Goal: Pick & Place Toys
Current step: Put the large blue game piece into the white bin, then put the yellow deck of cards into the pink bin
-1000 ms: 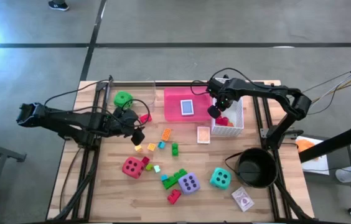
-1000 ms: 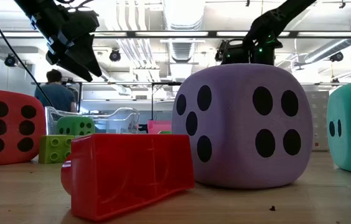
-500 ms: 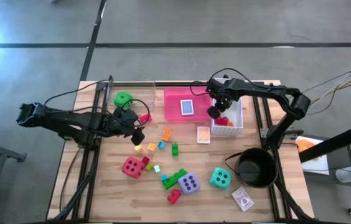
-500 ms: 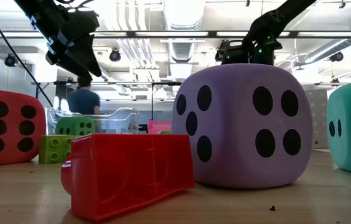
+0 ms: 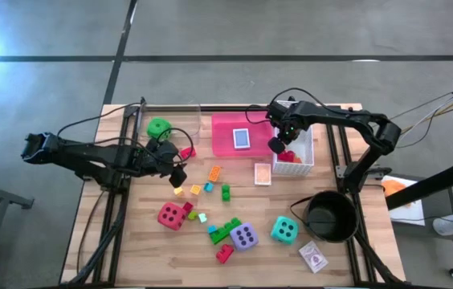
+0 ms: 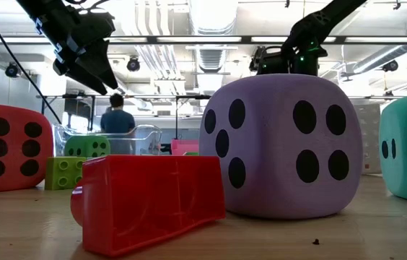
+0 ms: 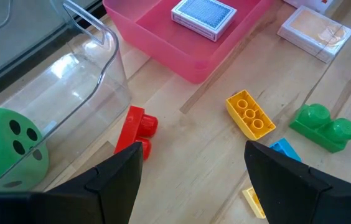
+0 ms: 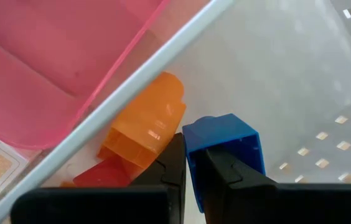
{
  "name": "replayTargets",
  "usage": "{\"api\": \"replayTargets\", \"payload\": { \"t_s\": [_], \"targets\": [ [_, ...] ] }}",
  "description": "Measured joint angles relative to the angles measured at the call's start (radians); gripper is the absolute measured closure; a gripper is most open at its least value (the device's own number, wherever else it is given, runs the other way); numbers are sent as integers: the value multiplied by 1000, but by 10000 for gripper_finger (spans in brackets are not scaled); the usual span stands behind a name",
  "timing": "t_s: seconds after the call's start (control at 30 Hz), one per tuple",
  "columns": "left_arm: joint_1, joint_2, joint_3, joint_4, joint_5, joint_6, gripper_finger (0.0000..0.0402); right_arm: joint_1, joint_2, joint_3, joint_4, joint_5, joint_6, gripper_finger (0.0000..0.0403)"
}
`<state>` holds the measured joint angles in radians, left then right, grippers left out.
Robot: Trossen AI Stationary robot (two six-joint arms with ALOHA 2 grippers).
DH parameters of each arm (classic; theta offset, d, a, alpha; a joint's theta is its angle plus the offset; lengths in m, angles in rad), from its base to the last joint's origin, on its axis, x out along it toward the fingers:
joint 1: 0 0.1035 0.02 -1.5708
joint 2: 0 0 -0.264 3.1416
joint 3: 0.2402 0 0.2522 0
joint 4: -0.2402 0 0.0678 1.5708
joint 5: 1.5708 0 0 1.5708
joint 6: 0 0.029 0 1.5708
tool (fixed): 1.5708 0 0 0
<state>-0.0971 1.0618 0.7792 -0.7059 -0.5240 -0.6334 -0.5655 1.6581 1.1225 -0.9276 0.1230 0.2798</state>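
A blue brick (image 8: 225, 146) sits clamped between the fingers of the right tool (image 5: 277, 144), which is closed on it and held over the white mesh basket (image 5: 305, 157) at the table's right rear. Just beside the blue brick, inside the basket, lie an orange brick (image 8: 145, 129) and a red brick (image 8: 98, 175). The basket stands against the pink tray (image 5: 225, 138), where a blue-backed card pack (image 5: 242, 138) lies.

The left tool (image 5: 177, 171) hangs above the table left of centre with its fingers well apart and nothing between them. Below it are a red double brick (image 7: 134, 129), a yellow brick (image 7: 250, 114) and a green brick (image 7: 323, 126). The green die (image 5: 158, 127) rests in a clear bin (image 7: 70, 74) at the left rear.

On the wooden table (image 5: 146, 241) the red die (image 5: 171, 214), the purple die (image 5: 244, 236) and the teal die (image 5: 283, 229) stand apart toward the front, with small bricks scattered among them. A second card pack (image 5: 263, 173) lies near the basket and a third (image 5: 314, 257) at the front right, by the black round pot (image 5: 329, 215). From table height, a large red brick (image 6: 149, 200) lies in front of the purple die.

Beyond the table is a bright hall with ceiling pipes. A person (image 6: 118, 119) stands there; a second ago this person was farther toward the left. Both arms and all the toys are where they were.
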Motion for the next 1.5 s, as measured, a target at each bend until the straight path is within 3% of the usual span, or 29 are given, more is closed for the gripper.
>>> {"api": "replayTargets", "payload": {
  "t_s": [0.13, 0.47, 0.7, 1.17, 1.5],
  "targets": [
    [0, 0, 0, 0, 0, 0, 117, 0, 0, 0, 0, 0, 0, 369],
    [0, 0, 0, 0, 0, 0, 117, 0, 0, -1, -4, 5, 0, 250],
    [0, 0, 0, 1, 1, -3, 117, 0, -1, -1, -11, 4, -4, 202],
    [0, 0, 0, 27, 1, -2, 117, 21, -131, -1, -90, 7, 4, 190],
    [0, 0, 0, 26, 1, -18, 117, 177, -282, 6, -117, 7, 214, 190]
  ]
}}
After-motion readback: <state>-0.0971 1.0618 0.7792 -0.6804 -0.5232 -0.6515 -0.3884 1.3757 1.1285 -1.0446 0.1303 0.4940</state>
